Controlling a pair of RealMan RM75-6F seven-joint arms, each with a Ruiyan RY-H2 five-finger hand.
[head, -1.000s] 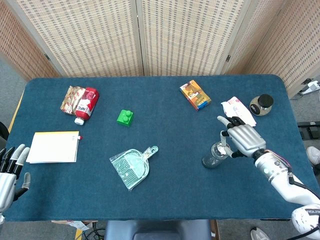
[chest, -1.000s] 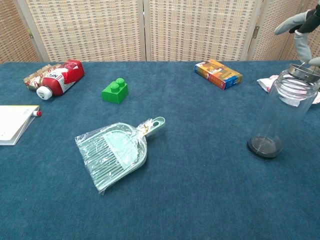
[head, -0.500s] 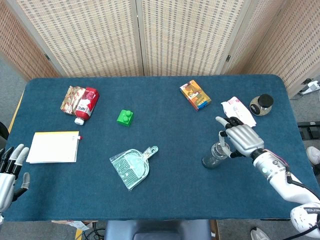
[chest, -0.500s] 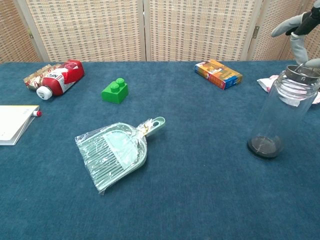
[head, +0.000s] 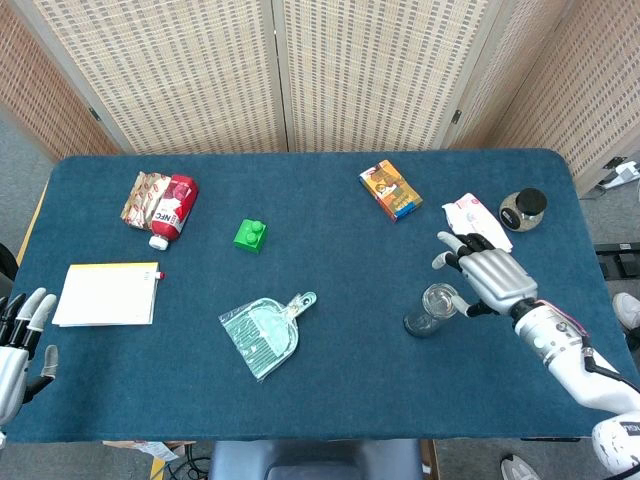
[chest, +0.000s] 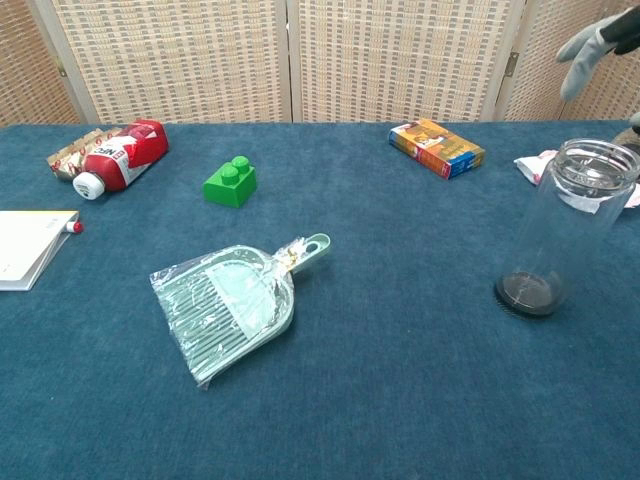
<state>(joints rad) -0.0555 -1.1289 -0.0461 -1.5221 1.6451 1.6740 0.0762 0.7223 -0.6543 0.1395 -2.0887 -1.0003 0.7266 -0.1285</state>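
Looks like the right hand (head: 487, 277) has come off the clear jar (head: 432, 309) since a second ago: its fingers were down at the rim, now they're spread and lifted just to the right of it, holding nothing. The jar stands upright and open-mouthed on the blue bench (head: 350, 370), right side, about midway back. My guess is this is the letting-go step, jar left standing where it was. Next thing would be pulling the arm back without clipping the rim, since the fingertips sit close to it and the jar is tall and tippy. Left hand (head: 18, 345) hangs off the near left corner, fingers apart, empty, close to the notepad (head: 108, 294).
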